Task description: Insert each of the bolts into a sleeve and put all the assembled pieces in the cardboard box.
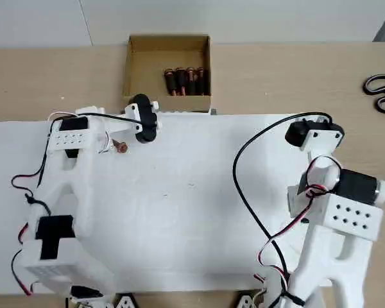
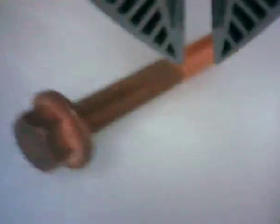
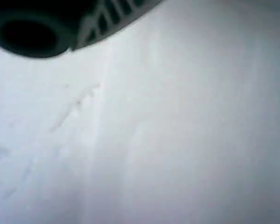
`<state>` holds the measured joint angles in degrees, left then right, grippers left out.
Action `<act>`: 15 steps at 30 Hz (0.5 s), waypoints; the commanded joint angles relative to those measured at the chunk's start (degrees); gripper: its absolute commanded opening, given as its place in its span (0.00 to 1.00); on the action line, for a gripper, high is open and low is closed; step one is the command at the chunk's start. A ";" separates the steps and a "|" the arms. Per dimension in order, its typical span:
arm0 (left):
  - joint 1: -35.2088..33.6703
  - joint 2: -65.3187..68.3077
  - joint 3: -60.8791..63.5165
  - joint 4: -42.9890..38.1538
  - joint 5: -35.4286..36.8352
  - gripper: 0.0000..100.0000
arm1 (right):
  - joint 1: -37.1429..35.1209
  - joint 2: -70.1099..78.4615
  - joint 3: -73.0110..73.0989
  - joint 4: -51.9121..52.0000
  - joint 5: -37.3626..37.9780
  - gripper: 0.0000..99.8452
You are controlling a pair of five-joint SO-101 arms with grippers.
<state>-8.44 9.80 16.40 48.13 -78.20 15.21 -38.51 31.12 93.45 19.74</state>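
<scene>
One copper-coloured bolt (image 2: pixel 107 109), flanged round head, shaft tip beneath open ribbed left gripper (image 2: pixel 198 51), right gripper (image 1: pixel 314 136) unclear.

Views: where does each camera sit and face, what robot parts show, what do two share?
High view: above the table, looking down on sheet, box, both arms.
Left wrist view: on the left arm, facing the sheet; left gripper is open over a bolt.
Right wrist view: on the right arm, facing sheet; right gripper partly shows.
Shared: high and left wrist views show the bolt.
</scene>
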 commanded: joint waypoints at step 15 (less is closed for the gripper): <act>0.97 6.33 -0.13 -5.01 -14.86 0.11 | 0.40 -0.84 -0.44 -0.66 0.35 0.00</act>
<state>-7.74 14.73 15.78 44.18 -78.20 15.21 -38.51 31.12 93.45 19.74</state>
